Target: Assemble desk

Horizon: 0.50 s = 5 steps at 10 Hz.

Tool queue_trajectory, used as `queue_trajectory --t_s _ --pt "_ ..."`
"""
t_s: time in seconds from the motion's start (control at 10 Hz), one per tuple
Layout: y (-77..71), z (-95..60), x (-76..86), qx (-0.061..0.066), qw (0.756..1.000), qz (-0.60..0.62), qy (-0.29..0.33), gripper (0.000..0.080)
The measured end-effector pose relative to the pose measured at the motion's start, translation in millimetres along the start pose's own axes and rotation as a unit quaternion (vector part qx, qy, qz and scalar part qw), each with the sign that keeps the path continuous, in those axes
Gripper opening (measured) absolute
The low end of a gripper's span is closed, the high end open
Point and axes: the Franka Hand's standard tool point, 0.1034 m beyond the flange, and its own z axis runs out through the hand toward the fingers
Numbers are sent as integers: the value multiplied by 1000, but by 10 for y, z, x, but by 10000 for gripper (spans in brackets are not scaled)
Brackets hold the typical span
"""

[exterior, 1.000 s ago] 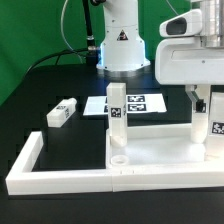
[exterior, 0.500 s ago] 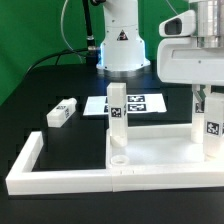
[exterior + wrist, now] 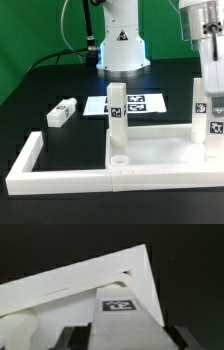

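The white desk top lies inside the border frame. One leg stands upright at its far-left corner. A loose leg lies on the black table to the left. My gripper reaches down at the exterior view's right edge. It is shut on an upright tagged leg at the top's right corner. In the wrist view this leg fills the gap between the gripper's dark fingers over a corner of the desk top. A second tagged face shows beside it; I cannot tell whether it is another leg.
The marker board lies flat behind the desk top. Long white bars of the border frame run along the left and front. The robot's base stands at the back centre.
The gripper's body has turned. A second tagged white face now shows beside the held leg. The other parts have not moved.
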Motion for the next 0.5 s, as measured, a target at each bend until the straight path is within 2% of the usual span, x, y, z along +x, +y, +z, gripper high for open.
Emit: queue_trajectory --t_s 0.2,0.3,0.4,0.5 --pt "3 6 -1 0 1000 -15 1 291" --pt "7 14 2 -1 1000 -16 1 466" --pt "-7 27 18 -1 993 -116 6 466" --pt "-26 32 26 -2 972 -235 5 616"
